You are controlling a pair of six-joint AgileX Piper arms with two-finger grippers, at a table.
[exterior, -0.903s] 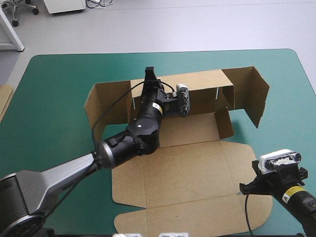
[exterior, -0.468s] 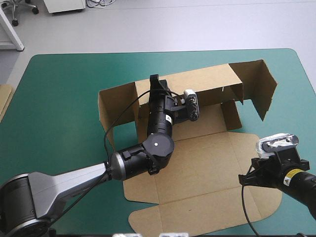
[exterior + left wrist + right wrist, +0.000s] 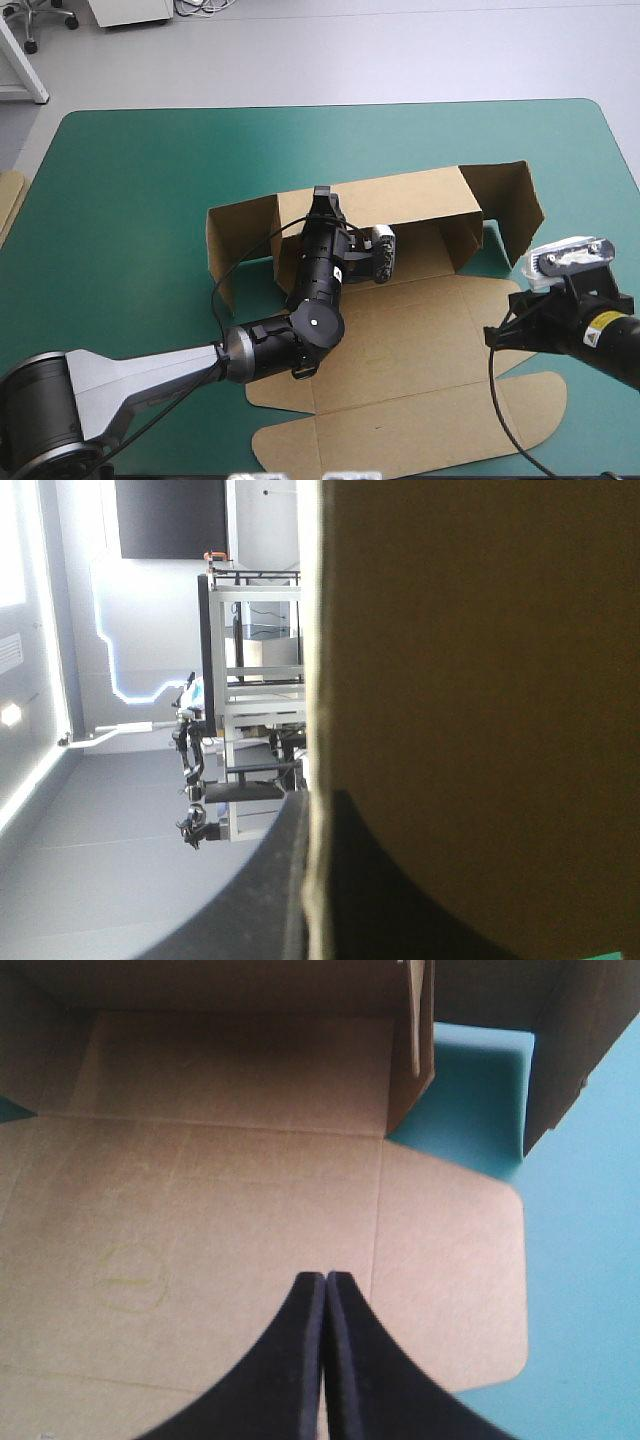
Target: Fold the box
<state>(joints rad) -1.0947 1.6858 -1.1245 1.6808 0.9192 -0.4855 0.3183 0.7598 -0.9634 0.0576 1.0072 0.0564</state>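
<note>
The brown box lies in the middle of the table with its floor and lid flat. Its long back wall stands upright, with side flaps bent forward at both ends. My left gripper pinches the top edge of that wall near its left part. In the left wrist view the board runs edge-on between the black fingers of the left gripper. My right gripper hovers over the right side of the flat floor. It is shut and empty, pointing across the board toward the back wall.
The right end flap stands upright beside a short inner flap, with bare teal-green cover between them. A rounded lid flap reaches toward the near edge. More board shows at the table's left edge.
The left gripper has drawn the back wall nearer and to the right, and the whole box has slid and turned with it. The right arm has moved farther from the near edge, still shut.
</note>
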